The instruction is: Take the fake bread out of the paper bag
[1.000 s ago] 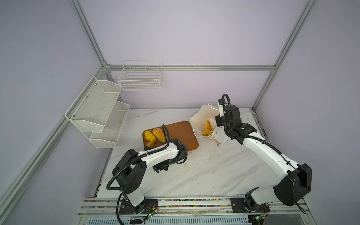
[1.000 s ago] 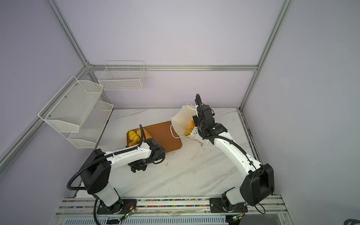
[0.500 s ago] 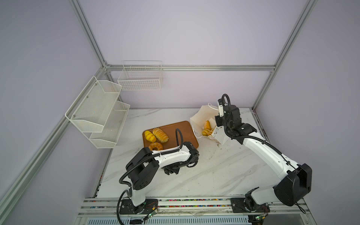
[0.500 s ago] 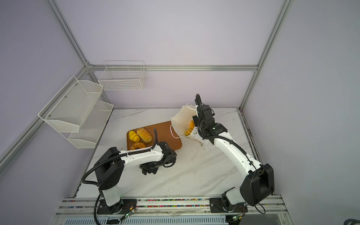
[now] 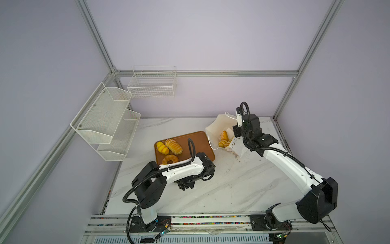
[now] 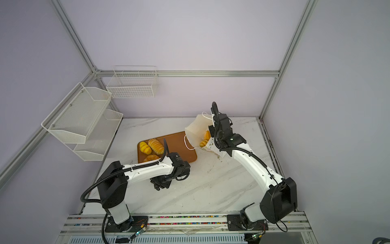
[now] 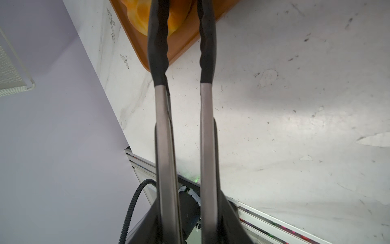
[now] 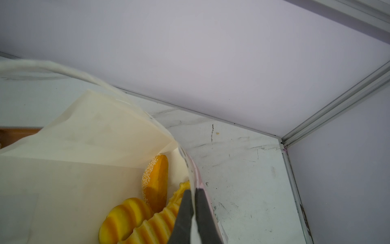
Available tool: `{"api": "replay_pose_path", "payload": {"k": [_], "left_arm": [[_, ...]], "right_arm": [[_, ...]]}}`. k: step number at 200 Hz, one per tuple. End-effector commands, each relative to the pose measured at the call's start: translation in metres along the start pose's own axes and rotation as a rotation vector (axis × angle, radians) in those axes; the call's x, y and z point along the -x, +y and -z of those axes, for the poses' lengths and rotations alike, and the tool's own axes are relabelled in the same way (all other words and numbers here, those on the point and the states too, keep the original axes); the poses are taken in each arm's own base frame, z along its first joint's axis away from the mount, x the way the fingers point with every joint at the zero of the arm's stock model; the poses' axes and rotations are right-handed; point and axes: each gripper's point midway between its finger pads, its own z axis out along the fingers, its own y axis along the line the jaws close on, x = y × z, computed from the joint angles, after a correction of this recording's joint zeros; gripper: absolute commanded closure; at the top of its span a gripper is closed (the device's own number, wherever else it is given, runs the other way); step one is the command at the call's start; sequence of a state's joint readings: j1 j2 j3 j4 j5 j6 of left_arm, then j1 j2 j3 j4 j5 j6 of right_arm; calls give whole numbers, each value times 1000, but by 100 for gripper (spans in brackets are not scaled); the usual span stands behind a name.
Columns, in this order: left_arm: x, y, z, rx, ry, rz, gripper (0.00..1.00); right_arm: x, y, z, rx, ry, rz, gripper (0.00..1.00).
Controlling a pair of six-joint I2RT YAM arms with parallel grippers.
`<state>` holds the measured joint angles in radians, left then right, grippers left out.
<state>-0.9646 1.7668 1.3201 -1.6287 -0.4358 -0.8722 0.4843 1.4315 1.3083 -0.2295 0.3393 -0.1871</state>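
**Operator:** What's listed at your far left?

**Clerk:** Entry one, off the table: your two-tier mesh rack point(image 5: 105, 124) on the side wall, with a wire basket point(image 5: 152, 84) beside it on the back wall. Entry two: a brown tray point(image 5: 200, 141), flat on the table point(image 5: 232, 186). It carries three pieces of fake bread point(image 5: 168, 151). A short bun point(image 5: 162, 147) touches a long loaf point(image 5: 173, 145), and a ring doughnut point(image 5: 170, 158) sits on the near side of both.

**Operator:** And the arm next to it?

**Clerk:** Entry three: your left gripper point(image 7: 181, 12). Its jaws are spread, with a clear gap between the two long fingers point(image 7: 158, 42) and nothing seen in that gap. They point toward the tray corner where the doughnut lies. The tips run out of the wrist view, so you cannot tell whether they touch anything.

**Operator:** Further right?

**Clerk:** Entry four: the paper bag point(image 5: 217, 131), just beside the tray's right end. It is tilted with its mouth open and the white inside showing. One cord handle point(image 5: 211, 145) hangs over the tray's edge. Inside are a speckled oval point(image 8: 156, 181), a ridged bun point(image 8: 124, 219) and a ridged loaf point(image 8: 154, 228), heaped together at the bottom. Entry five: your right gripper point(image 8: 193, 200). Its jaws are pressed together, pinching the bag's wall at the rim, one finger inside and one outside.
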Motion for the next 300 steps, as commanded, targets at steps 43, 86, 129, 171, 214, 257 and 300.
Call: {"api": "replay_pose_path", "payload": {"k": [43,86,129,171,214,257,300], "left_arm": [[-5,26,26,-33,-48,42,67],[-5,30,28,-43,-64,64,63],[-7,34,31,-62,-78,76,61],[-3,39,42,-102,-120,104,67],[15,47,71,-207,-255,141,77],[43,42,91,-362,-405,166,94],[58,60,95,-461,-479,226,96]], "right_arm": [[23,-6,7,-6,-53,-30,100],[23,-5,5,-6,-43,-28,100],[23,-3,4,6,-40,-37,100],[22,-4,5,1,-34,-36,100],[31,-17,9,-65,-48,16,100],[48,-41,6,-219,-53,166,100],[48,-40,-11,-258,-7,379,100]]}}
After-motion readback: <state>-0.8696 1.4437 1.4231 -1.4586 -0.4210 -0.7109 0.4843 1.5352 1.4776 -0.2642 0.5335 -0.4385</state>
